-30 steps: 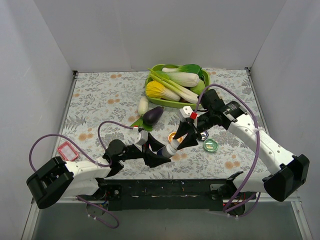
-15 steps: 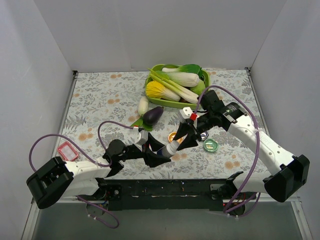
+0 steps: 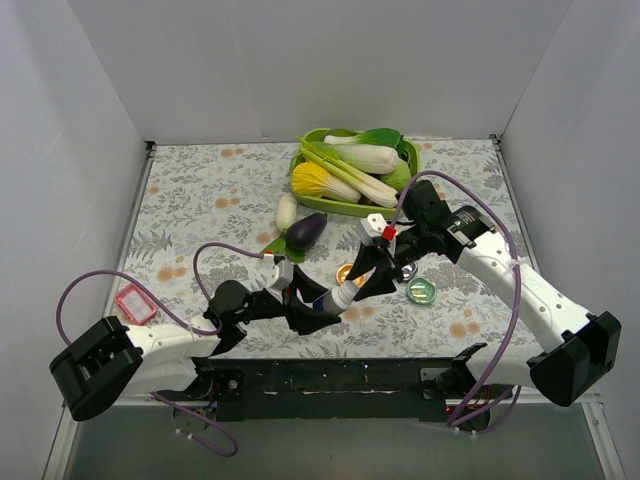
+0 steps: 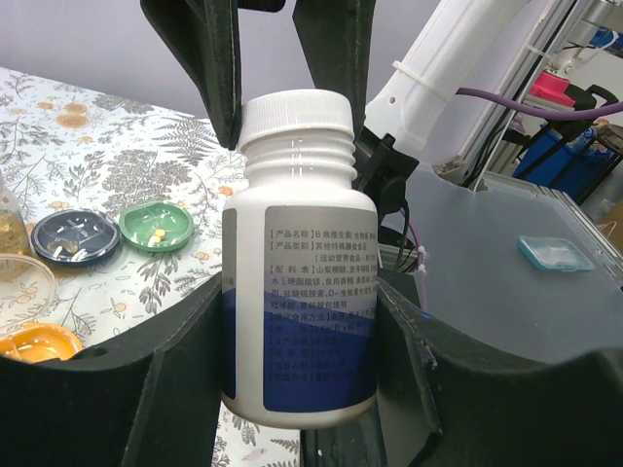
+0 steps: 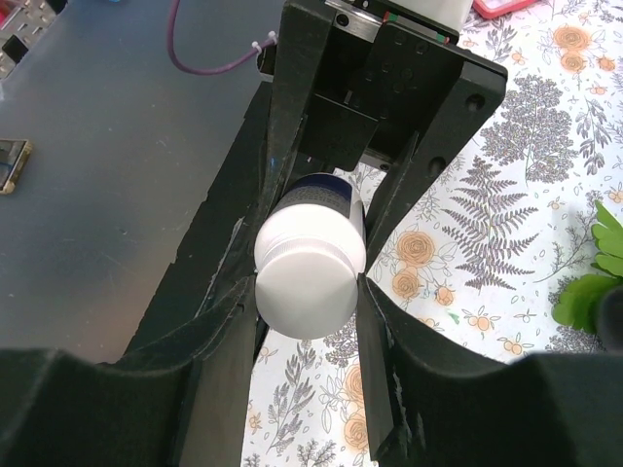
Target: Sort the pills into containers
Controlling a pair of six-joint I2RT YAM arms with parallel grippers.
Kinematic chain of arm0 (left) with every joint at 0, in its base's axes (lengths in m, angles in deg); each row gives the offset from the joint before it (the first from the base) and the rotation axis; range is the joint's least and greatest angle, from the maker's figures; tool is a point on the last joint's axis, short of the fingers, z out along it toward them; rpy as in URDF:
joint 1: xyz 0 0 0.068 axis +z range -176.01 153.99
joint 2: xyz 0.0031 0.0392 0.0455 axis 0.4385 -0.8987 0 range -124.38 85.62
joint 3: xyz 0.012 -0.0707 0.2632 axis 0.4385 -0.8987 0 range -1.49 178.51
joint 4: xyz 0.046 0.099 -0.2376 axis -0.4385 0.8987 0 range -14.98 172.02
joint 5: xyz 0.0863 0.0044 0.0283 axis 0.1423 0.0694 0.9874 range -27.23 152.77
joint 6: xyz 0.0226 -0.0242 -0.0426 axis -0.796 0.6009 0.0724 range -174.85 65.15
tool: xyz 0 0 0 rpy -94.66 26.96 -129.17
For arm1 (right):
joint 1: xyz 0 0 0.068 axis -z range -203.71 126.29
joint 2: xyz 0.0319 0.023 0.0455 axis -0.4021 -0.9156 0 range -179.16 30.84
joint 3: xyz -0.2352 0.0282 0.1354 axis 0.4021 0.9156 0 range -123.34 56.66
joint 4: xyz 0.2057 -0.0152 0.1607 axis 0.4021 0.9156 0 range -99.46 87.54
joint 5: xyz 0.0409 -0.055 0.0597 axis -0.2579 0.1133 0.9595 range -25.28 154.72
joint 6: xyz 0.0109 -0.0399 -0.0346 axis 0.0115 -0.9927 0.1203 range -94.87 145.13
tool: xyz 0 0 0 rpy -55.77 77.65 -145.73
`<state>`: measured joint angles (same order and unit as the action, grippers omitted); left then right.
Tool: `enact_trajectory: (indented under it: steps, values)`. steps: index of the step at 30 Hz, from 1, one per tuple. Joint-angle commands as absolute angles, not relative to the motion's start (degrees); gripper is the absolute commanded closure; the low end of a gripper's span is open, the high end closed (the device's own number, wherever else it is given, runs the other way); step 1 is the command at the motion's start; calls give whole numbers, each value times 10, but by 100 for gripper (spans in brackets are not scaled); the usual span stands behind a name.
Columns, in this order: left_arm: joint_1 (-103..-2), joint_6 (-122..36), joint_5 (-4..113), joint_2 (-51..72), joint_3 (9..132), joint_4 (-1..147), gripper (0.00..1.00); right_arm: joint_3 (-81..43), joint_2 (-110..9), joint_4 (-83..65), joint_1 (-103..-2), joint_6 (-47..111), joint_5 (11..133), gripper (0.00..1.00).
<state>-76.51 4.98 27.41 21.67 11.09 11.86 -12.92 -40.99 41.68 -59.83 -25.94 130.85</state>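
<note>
A white pill bottle with a blue label is held tilted off the table, with my left gripper shut on its body. My right gripper is shut on the bottle's white cap, one finger on each side. In the top view the bottle hangs between both grippers at the table's near middle. Beyond it lie the containers: an orange dish, a dark blue dish and a green dish. Small pills lie in the green dish. The top view shows the orange dish and green dish.
A lime-green tray of vegetables stands at the back right. An eggplant and a white radish lie in front of it. A red plastic tray lies at the left. Purple cables loop over both arms.
Both grips are unchanged. The right gripper and the bottle have hardly moved.
</note>
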Motion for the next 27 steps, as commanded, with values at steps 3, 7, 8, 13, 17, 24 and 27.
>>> enact_trajectory:
  steps: [3, 7, 8, 13, 17, 24, 27]
  values:
    - [-768, 46, 307, 246, 115, 78, 100, -120, -397, 417, -604, -253, 1308, 72]
    - [-768, 47, 306, 247, 114, 77, 100, -122, -397, 415, -603, -251, 1306, 72]
    - [-768, 47, 308, 246, 114, 77, 100, -122, -398, 415, -603, -251, 1306, 72]
    - [-768, 47, 319, 246, 120, 81, 100, -113, -402, 402, -603, -237, 1303, 71]
    - [-768, 43, 324, 241, 148, 132, 100, -110, -405, 389, -607, -225, 1278, 71]
    - [-768, 42, 344, 243, 190, 220, 100, -100, -396, 365, -612, -205, 1216, 71]
    - [-768, 46, 354, 249, 188, 209, 100, -91, -396, 342, -612, -181, 1219, 71]
